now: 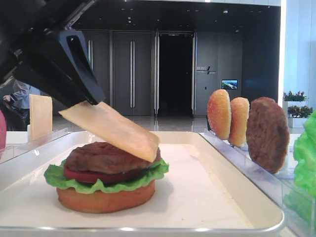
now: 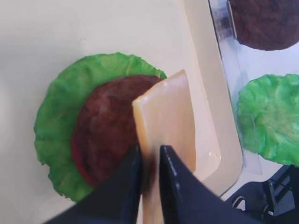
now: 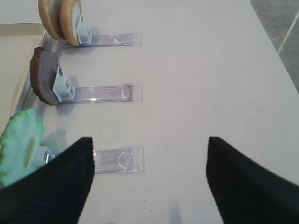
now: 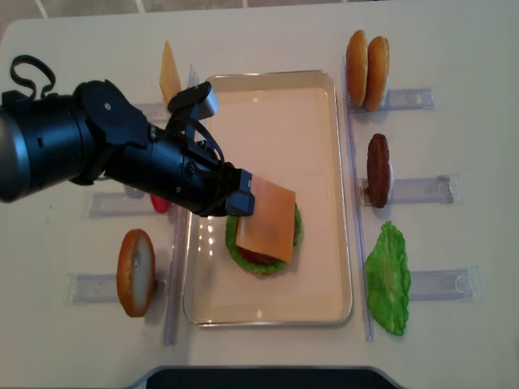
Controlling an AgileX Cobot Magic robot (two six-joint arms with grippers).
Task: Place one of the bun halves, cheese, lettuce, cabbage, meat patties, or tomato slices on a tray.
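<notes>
I am pinching the cheese [image 2: 166,123] by one edge in my left tool [image 2: 148,161], its free end resting on the meat patty [image 1: 106,157] stacked on the tray [image 1: 207,197]. I am starting to let it go while it is still tilted.

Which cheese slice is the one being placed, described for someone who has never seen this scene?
Start at the white tray in the middle of the table, where a burger stack stands. The cheese slice tilts over its patty, pinched by the left gripper. The other slice stands upright outside the tray.
</notes>
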